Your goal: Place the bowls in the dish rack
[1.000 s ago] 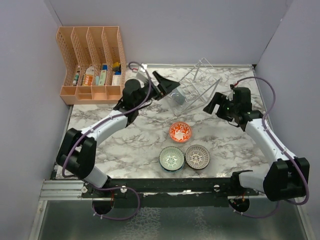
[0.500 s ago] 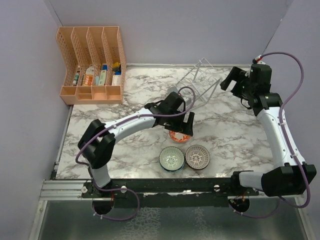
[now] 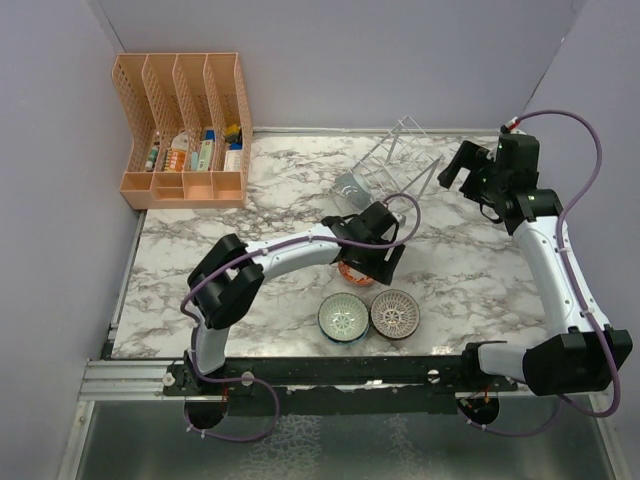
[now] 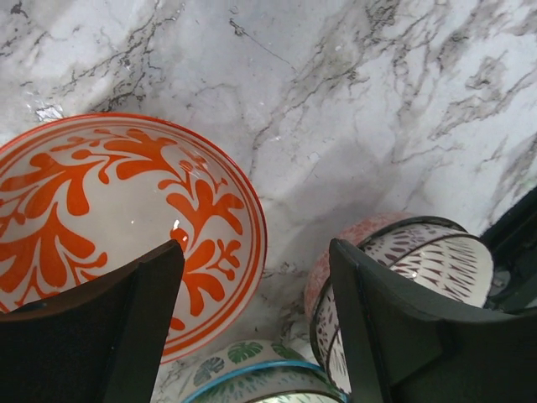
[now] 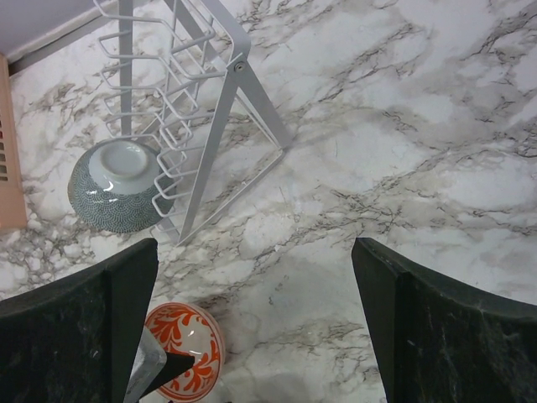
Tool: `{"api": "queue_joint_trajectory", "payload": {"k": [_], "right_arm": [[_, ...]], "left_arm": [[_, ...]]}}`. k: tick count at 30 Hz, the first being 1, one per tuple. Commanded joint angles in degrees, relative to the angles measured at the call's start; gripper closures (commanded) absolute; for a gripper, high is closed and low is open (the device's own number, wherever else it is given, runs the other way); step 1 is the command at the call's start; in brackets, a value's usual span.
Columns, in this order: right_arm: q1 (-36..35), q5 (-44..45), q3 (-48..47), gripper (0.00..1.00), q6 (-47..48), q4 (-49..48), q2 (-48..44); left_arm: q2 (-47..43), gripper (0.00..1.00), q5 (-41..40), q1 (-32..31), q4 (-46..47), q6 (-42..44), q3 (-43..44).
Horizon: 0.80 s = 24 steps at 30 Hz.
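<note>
The red-patterned bowl (image 3: 352, 272) sits mid-table, with the teal bowl (image 3: 343, 317) and the brown-grey lattice bowl (image 3: 395, 313) just in front of it. My left gripper (image 3: 377, 258) is open low over the red bowl's right edge. In the left wrist view the gripper (image 4: 252, 252) has one finger over the red bowl (image 4: 101, 210) and the other over the lattice bowl (image 4: 419, 260); the teal bowl (image 4: 243, 369) is below. My right gripper (image 3: 452, 170) is open and empty, raised by the white wire dish rack (image 3: 395, 165). Its wrist view (image 5: 252, 252) shows the rack (image 5: 193, 92) and the red bowl (image 5: 180, 348).
A grey scale-patterned bowl (image 3: 349, 190) stands on edge in the rack's near-left end, also in the right wrist view (image 5: 117, 185). An orange slotted organizer (image 3: 185, 120) stands at the back left. Purple walls close in the table.
My left arm left the grey bowl in the rack and swung down over the red bowl. My right arm lifted back to the rack's right side.
</note>
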State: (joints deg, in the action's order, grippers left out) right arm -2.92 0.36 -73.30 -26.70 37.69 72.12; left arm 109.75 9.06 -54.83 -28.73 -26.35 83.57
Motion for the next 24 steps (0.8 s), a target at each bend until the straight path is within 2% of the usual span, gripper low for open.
{"api": "queue_joint_trajectory", "payload": {"k": [1,8,12,20,22,24], "right_arm": [[0.1,-1.5,0.6,0.0,0.2,0.3,-1.8],[0.2,-2.2,1.1,0.01,0.2,-0.2,-1.8],[0.1,-2.1,0.8,0.0,0.2,-0.3,-1.5],[0.2,-1.6,1.4,0.01,0.8,-0.2,-1.9],[0.2,-1.5,1.6,0.01,0.9,-0.3,-1.9],[0.2,-1.4,1.5,0.01,0.9,-0.2,-1.9]], "left_arm": [[1.7,0.29,-7.1,-0.3,0.5,2.3,1.7],[3.8,0.37,-12.1,-0.3,1.5,5.2,1.7],[4.7,0.49,-12.6,-0.3,2.1,6.1,1.9],[5.8,0.53,-12.4,-0.3,3.2,6.9,-0.4],[5.8,0.6,-12.7,-0.3,3.2,7.3,-0.3],[5.4,0.72,-13.2,-0.3,3.2,7.5,-0.4]]}}
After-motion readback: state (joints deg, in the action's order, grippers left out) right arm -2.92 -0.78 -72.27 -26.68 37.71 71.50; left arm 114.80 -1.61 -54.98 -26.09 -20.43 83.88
